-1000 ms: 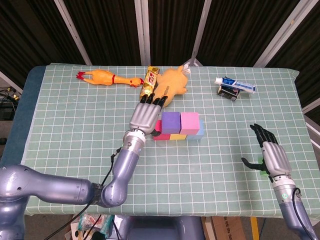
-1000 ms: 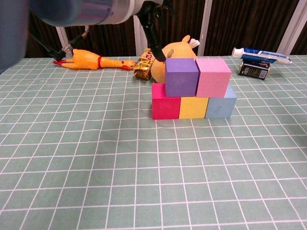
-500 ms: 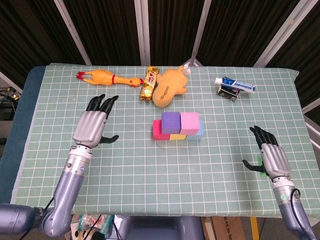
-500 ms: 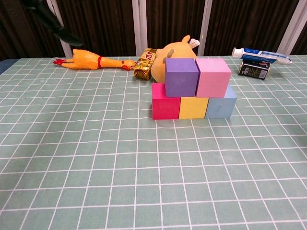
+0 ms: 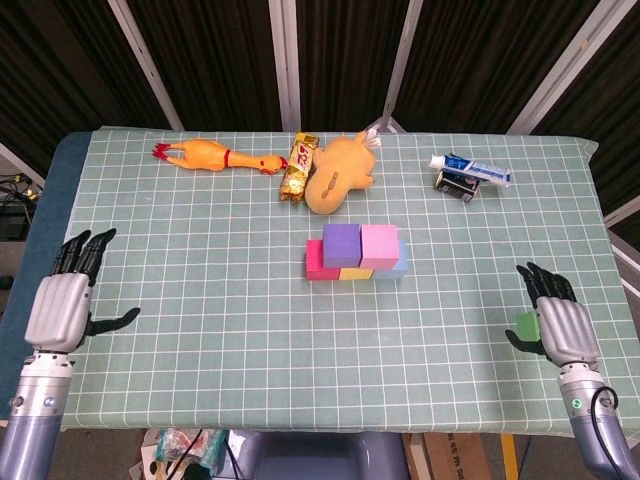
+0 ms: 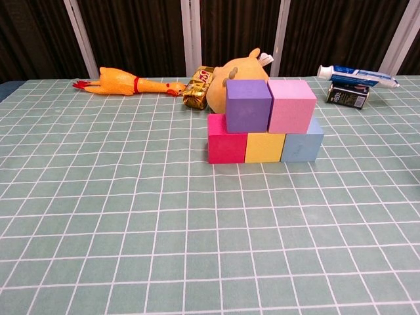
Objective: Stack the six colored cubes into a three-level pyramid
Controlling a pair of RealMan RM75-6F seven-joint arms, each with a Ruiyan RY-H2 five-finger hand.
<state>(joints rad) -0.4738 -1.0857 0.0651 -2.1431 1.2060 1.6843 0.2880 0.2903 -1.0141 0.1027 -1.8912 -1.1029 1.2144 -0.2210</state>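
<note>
Foam cubes stand two levels high at mid-table; both hands hang empty at the table's sides.

Red cube [image 6: 227, 147], yellow cube [image 6: 265, 147] and blue cube [image 6: 303, 147] sit touching in a row, with the purple cube [image 6: 248, 105] and pink cube [image 6: 291, 105] side by side on top. The green cube [image 5: 524, 324] lies just beside the right hand [image 5: 562, 327], whose fingers are spread. The left hand [image 5: 62, 303] hovers at the table's left edge, fingers apart, holding nothing.

No legible text on the candy bar [image 6: 198, 87], toothpaste tube [image 6: 357, 75] or small box [image 6: 347, 94].
</note>
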